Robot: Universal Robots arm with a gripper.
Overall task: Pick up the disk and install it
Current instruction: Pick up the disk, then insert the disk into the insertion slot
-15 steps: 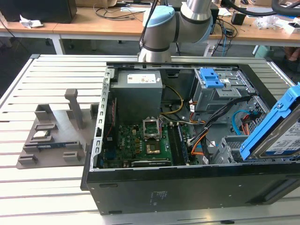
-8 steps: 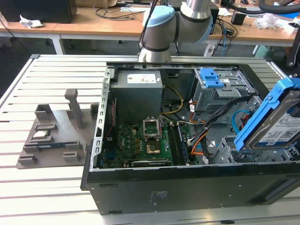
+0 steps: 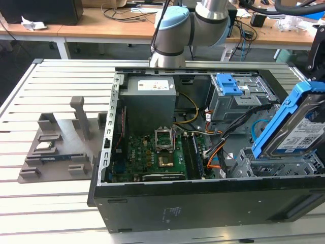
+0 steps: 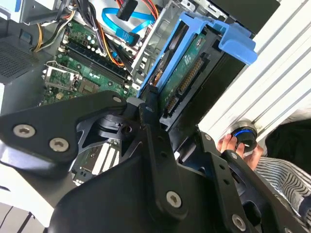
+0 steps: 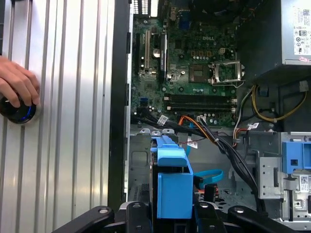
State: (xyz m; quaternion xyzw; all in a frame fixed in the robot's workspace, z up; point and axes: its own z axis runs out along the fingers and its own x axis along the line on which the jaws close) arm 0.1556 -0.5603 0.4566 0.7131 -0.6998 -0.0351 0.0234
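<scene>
Disk hangs tilted over the open computer case, above the metal drive cage at the exterior view's right; the case holds a grey power supply, motherboard and loose cables. The gripper is clamped on one end of the disk. Stiff, dense and likely shock-sensitive, it seems best gripped by its blue frame edges, off the bare circuit board.

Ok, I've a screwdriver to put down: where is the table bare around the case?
Bare table lies between the fixture and the near edge, and behind the fixture too. Beside the case, in the first wrist view, a hand rests on a knob. Inside the case is crowded: cables, board, the disk tilted over the cage.
</scene>
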